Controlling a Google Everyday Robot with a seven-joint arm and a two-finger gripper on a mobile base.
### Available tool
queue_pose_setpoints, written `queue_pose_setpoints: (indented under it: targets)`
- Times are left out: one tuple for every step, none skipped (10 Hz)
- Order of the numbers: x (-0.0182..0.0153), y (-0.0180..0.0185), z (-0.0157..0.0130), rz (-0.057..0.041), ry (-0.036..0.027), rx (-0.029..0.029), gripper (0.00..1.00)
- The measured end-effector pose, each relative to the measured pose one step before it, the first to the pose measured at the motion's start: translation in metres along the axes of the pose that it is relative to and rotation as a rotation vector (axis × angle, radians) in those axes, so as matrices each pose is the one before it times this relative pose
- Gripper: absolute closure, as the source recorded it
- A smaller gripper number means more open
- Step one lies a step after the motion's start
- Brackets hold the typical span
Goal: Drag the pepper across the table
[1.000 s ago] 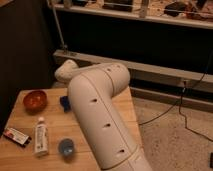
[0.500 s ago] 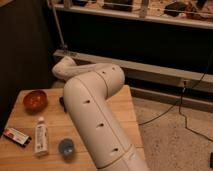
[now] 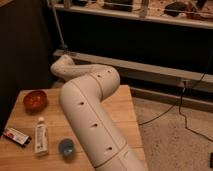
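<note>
Pepper not visible to me, likely hidden behind arm. Arm sprawls over counter; end effector hidden behind it near far edge, state cannot tell. Left side: orange bowl, white bottle, blue cup.

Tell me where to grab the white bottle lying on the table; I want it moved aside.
Grip the bottle across its mid-body from above: it lies flat, cap toward the far edge, sides free. The gripper is hidden behind the arm, near the table's far edge.
</note>
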Motion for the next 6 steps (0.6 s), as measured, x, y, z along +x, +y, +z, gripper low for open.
queue_pose_setpoints:
  targets:
    - [-0.0039, -0.0004, 0.00058, 0.00222, -0.00048, -0.00187, 1.0]
    - [-0.00369, -0.00049, 0.001, 0.0033, 0.00095, -0.00228, 1.0]
    - [-0.00324, -0.00088, 0.00087, 0.00458, 0.00038, -0.00171, 1.0]
    - [-0.0026, -0.00088, 0.00024, 0.00466, -0.00143, -0.00101, 1.0]
    - [-0.00591, -0.00218, -0.00156, 0.01127, -0.00773, -0.00314, 1.0]
    - [-0.00332, -0.00116, -0.00127, 0.00662, -0.00533, -0.00214, 1.0]
